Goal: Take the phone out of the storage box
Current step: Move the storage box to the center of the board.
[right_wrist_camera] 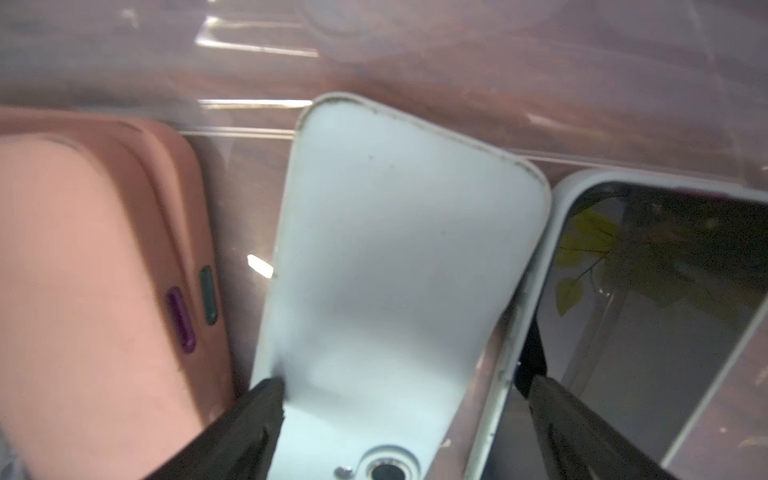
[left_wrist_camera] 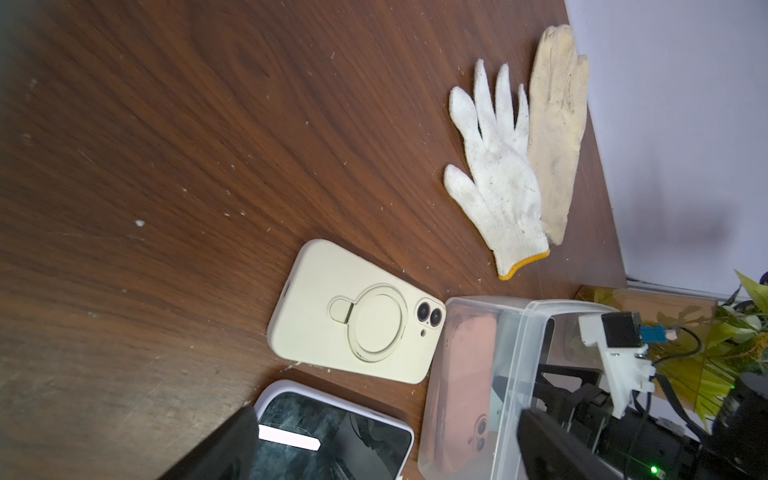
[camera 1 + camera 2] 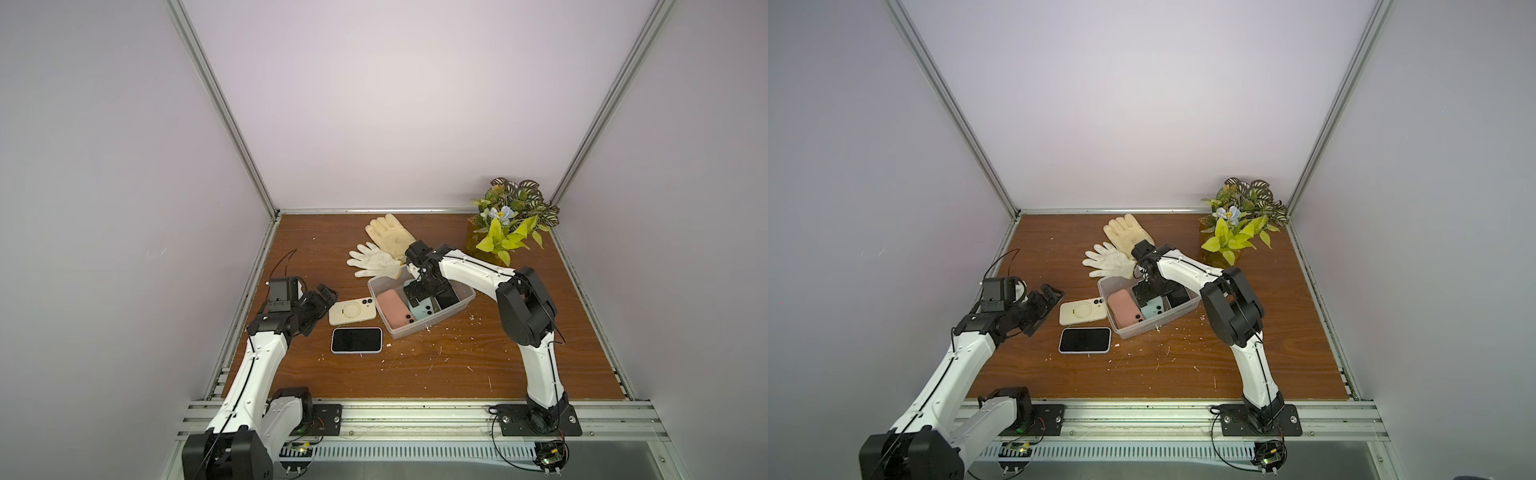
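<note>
Brown wood-grain table, scuffed and flecked with white crumbs. Boxed in by pale lilac walls, with aluminium rails at the corners. At the far right corner, a leafy plant. At the far middle, a white knit glove overlapping a cream glove.

Near the table's middle, the storage box: cloudy clear plastic, low-walled, round-cornered, set at a slant. Inside, side by side:
- a pink phone, back up
- a pale blue phone, back up, touching its neighbour's white rim
- a dark-screened phone, face up

Right gripper down inside the box, spread wide to either side of the pale blue phone's camera end, pinching nothing.

Left gripper likewise spread wide and empty, above the table's left side. Just beside it, outside the box, a cream phone lying back up with a ring stand. Nearer the front, a black-screened phone, face up.
</note>
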### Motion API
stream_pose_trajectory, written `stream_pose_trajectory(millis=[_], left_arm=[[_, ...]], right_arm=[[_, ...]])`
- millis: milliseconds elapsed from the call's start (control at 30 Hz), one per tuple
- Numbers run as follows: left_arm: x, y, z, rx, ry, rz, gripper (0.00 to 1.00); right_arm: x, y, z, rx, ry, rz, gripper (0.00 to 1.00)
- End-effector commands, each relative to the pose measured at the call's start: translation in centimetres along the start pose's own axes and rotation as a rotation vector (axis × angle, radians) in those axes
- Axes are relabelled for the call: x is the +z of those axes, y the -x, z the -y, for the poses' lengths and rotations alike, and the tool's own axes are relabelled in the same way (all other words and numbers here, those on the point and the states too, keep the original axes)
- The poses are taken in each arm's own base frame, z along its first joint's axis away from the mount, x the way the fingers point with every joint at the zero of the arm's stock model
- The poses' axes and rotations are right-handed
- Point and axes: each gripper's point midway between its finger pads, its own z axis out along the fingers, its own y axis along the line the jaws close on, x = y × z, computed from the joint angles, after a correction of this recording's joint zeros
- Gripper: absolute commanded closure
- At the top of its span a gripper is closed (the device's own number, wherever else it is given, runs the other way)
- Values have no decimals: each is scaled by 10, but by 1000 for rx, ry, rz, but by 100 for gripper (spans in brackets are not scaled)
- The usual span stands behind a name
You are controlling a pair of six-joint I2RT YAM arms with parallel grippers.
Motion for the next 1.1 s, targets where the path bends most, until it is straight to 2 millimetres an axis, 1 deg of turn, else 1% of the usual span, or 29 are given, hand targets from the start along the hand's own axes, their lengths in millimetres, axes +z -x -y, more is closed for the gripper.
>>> stream_pose_trajectory(millis=[0, 133, 300, 400, 433, 567, 667, 733, 800, 933, 1067], left_arm=[[-1, -6, 0, 24, 1, -21, 0], [-1, -6, 0, 25, 2, -23, 0], [0, -7, 0, 28, 0, -27, 0], [0, -7, 0, 29, -2, -30, 0], [0, -7, 0, 29, -3, -31, 0], [-1, -8, 0, 29, -4, -31, 0], [0, -7, 0, 30, -3, -30, 0], [1, -7, -1, 29, 2, -33, 0], [2, -7, -1, 32, 3, -35, 0], [2, -6, 2, 38, 0, -39, 0], [1, -6, 4, 42, -9, -46, 0]], right_arm=[[-2, 0, -15, 22, 63, 8, 2], [-6, -6, -22, 50, 98, 9, 3], [11, -13, -21, 85, 85, -28, 5], [13, -6, -23, 123, 90, -20, 7], [11, -3, -24, 134, 87, -15, 7], [-8, 7, -25, 147, 42, 24, 8], [-22, 10, -28, 167, 40, 54, 8], [-25, 9, -30, 176, 52, 55, 7], [-21, 6, -30, 183, 53, 44, 7], [-2, -3, -23, 193, 38, 7, 6], [-1, -1, -4, 230, -7, 30, 6]])
